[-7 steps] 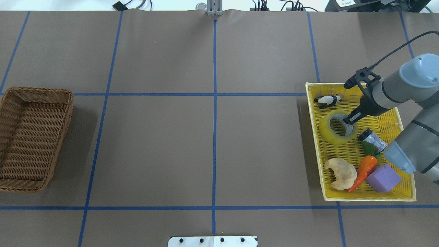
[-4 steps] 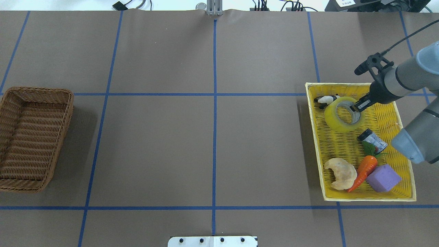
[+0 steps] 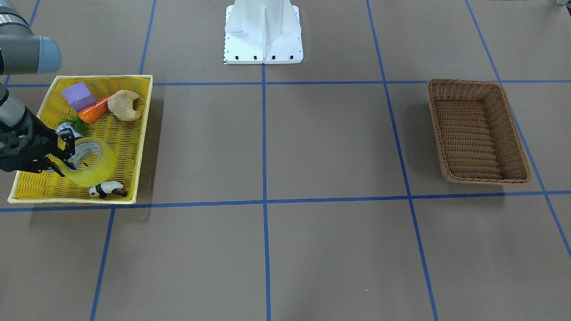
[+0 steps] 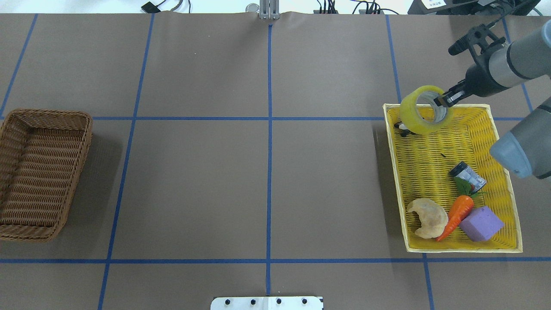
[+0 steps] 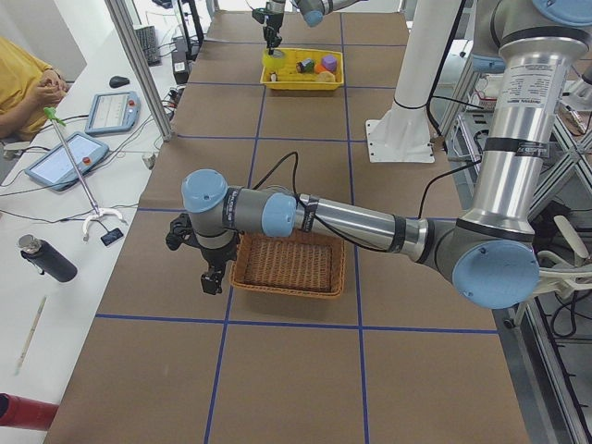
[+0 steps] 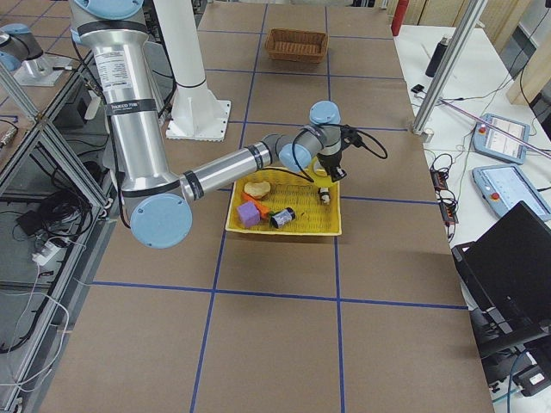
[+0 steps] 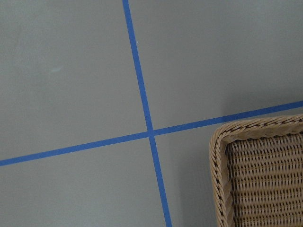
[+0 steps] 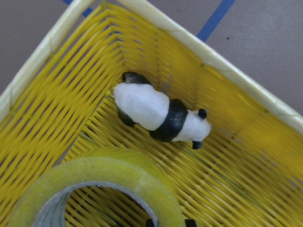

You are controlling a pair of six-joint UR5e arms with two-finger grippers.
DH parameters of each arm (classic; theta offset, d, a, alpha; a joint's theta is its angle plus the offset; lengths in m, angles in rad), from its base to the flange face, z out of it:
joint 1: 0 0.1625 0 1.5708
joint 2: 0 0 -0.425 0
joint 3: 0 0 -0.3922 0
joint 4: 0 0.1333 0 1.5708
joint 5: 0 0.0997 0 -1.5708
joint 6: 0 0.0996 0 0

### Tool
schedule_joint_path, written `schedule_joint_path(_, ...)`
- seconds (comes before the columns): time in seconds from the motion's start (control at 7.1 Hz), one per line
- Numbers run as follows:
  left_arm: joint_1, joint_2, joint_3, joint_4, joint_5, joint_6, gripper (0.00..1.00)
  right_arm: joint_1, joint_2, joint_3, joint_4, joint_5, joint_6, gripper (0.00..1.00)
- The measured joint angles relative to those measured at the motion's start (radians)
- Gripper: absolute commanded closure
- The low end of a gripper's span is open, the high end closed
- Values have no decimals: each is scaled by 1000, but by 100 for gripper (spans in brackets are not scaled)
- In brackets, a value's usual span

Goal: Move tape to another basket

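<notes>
The yellow tape roll [image 4: 416, 115] hangs in the air over the far corner of the yellow tray, held by its wall. My right gripper [image 4: 441, 102] is shut on the tape, one finger inside the core. The front view shows the tape [image 3: 93, 165] lifted and tilted in the gripper [image 3: 67, 161]. The right wrist view shows the tape's top edge [image 8: 99, 182]. The brown wicker basket [image 4: 47, 114] stands empty at the table's left end. My left gripper [image 5: 211, 280] hovers beside the basket [image 5: 287, 266]; I cannot tell whether it is open or shut.
The yellow tray [image 4: 452, 249] holds a toy panda [image 8: 156, 111] under the tape, a small can [image 4: 467, 175], a carrot [image 4: 457, 214], a purple block [image 4: 481, 223] and a bread piece [image 4: 428, 217]. The robot base [image 3: 263, 31] stands at mid table.
My right gripper has lifted the tape out of the tray and carried it toward the tray's far corner, over the panda. The basket has not moved.
</notes>
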Motion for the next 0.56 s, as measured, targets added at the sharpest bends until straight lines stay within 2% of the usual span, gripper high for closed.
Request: schedule_joint_path(0.56,2,7,17,-337,2,-14,1,-57,184,-17,2,-23,258,100)
